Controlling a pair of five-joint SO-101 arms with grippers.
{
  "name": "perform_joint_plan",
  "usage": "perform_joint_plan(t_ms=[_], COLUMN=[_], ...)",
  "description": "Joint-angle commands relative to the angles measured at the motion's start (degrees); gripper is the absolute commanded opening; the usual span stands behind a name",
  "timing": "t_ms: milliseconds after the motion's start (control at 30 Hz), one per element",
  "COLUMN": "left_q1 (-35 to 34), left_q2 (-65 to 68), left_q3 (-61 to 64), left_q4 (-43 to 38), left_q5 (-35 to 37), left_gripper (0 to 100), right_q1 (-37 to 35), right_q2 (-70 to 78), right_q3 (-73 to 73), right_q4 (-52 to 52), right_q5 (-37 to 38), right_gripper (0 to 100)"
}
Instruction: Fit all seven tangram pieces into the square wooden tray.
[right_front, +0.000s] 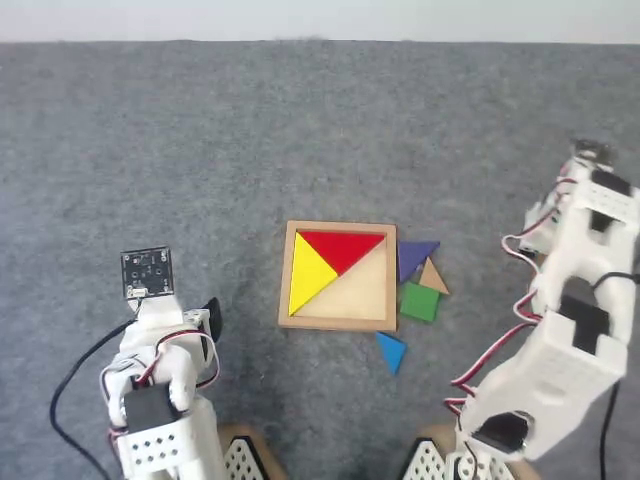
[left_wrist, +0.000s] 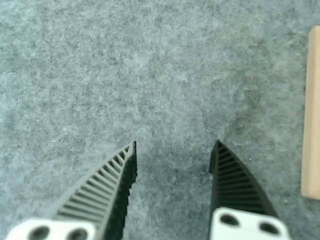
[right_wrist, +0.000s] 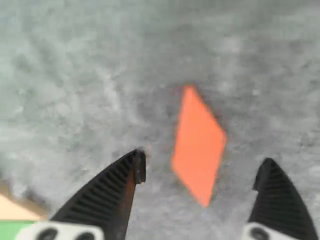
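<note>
- Square wooden tray (right_front: 340, 227) sits mid-table on the grey mat (right_front: 200, 140), all four edges in the clear.
- Inside it, the red triangle (right_front: 342, 247) lies along the far rim and the yellow triangle (right_front: 308, 272) along the left rim. They meet along a slanted edge, and the tray's near-right half is bare wood.
- Just off the tray's right rim there's a tight cluster: the purple piece (right_front: 413, 256), the tan triangle (right_front: 433, 277) and the green square (right_front: 419, 301), touching or nearly so.
- The blue triangle (right_front: 391, 351) lies apart from them, near the tray's front right corner.
- Left gripper (left_wrist: 175, 145) has its fingers spread wide over plain mat with nothing between them. The tray's edge shows off to one side, well apart.
- Right gripper (right_wrist: 204, 159) is gaping too, and the orange parallelogram (right_wrist: 198, 145) lies flat on the mat in the gap. Neither fingertip touches it.
- Broad open mat stretches behind the tray and to its left. The left arm (right_front: 160, 390) stands at the near left, the right arm (right_front: 570, 300) along the right side.
</note>
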Motion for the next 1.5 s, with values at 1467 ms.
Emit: perform_joint_plan(t_ms=[1467], left_q1=[-0.3], left_q2=[-1.1], left_q3=[-0.6], left_q4=[0.3], left_q5=[-0.3], left_gripper=[23], right_q1=[0.9], right_q2=[4.4], right_q3=[1.4], right_q4=[-5.1], right_q5=[2.8], right_gripper=[20.3])
